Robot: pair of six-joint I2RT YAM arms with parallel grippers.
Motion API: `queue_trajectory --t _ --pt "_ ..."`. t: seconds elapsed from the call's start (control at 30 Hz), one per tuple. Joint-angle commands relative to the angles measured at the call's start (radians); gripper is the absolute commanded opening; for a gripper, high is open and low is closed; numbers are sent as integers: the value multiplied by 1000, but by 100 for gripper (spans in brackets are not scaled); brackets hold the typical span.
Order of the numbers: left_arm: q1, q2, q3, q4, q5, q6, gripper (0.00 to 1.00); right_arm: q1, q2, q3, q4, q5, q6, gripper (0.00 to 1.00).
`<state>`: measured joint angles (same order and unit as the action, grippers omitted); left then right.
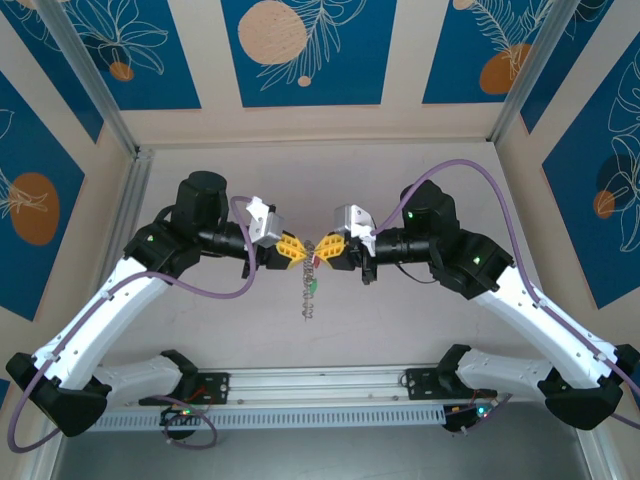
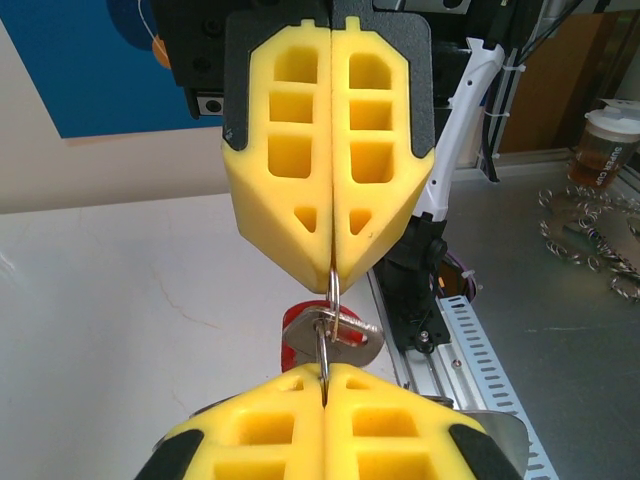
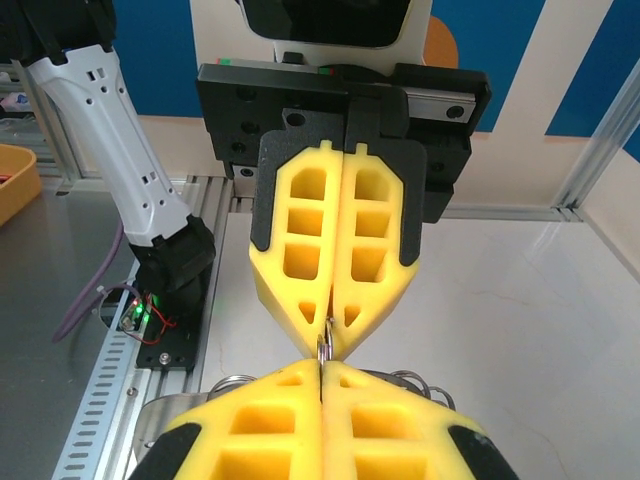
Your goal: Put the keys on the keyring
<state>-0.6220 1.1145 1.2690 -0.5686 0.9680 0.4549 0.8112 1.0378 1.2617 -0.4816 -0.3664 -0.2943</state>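
Observation:
My two grippers meet tip to tip above the middle of the table, both shut on the thin metal keyring [image 2: 328,297]. The left gripper [image 1: 299,250] pinches the ring from the left. The right gripper [image 1: 323,248] pinches it from the right. In the left wrist view my own left gripper [image 2: 325,376] is at the bottom, and the red-headed key [image 2: 296,340] hangs from the ring just beyond it. From the right wrist, the right gripper [image 3: 320,366] clamps the keyring [image 3: 324,343] edge-on. The chain [image 1: 308,305] dangles below with a green key [image 1: 313,287] on it.
Purple cables [image 1: 215,290] loop from both arms. The aluminium rail [image 1: 320,385] with the arm bases runs along the near edge. A pile of spare rings [image 2: 590,240] and a cup [image 2: 605,145] sit on the metal bench off the table. A yellow bin [image 3: 15,180] is at the far left.

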Motion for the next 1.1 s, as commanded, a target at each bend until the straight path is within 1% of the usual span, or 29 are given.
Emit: queue_trajectory --t 0.0,0.37,1.07 --pt "-5 -21 13 19 26 10 0 -7 -11 -8 21 -17 17 0" --pt "-4 -18 17 21 28 9 0 -7 -30 6 14 -22 18 0" --pt "-5 -27 9 23 29 7 0 -7 -14 -3 38 -11 22 0"
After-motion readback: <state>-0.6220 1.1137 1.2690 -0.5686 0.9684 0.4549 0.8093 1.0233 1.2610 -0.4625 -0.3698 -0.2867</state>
